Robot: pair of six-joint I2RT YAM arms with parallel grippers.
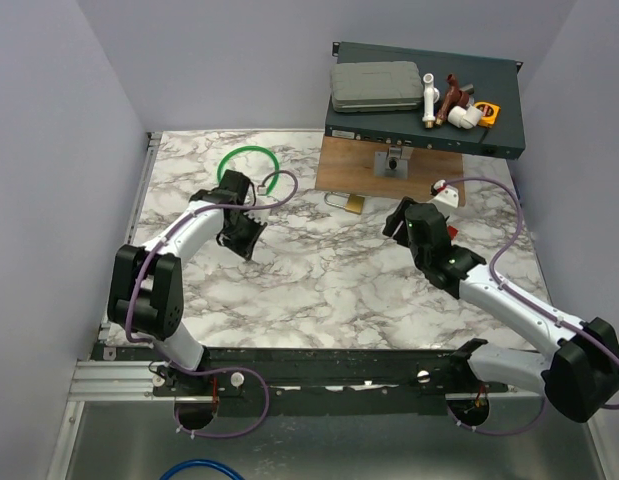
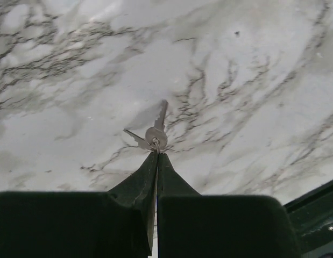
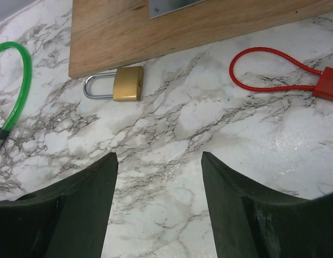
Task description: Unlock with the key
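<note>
A small silver key (image 2: 156,136) on a ring, with a second key blade beside it, sits right at the tips of my left gripper (image 2: 156,153). The jaws are pressed together on the ring, just above the marble top. In the top view this gripper (image 1: 251,243) is at the left middle of the table, near the green cable. The brass padlock (image 3: 127,84) with its silver shackle lies flat against the wooden board's edge. It lies ahead and left of my right gripper (image 3: 158,157), which is open and holds nothing. From above, the padlock (image 1: 347,203) lies between the two grippers.
A thick green cable loop (image 1: 247,165) lies at the back left. A red cord loop (image 3: 274,70) with a red block (image 3: 330,83) lies right of the padlock. Behind them are a wooden board (image 3: 209,32) and a dark case (image 1: 419,110) carrying fittings.
</note>
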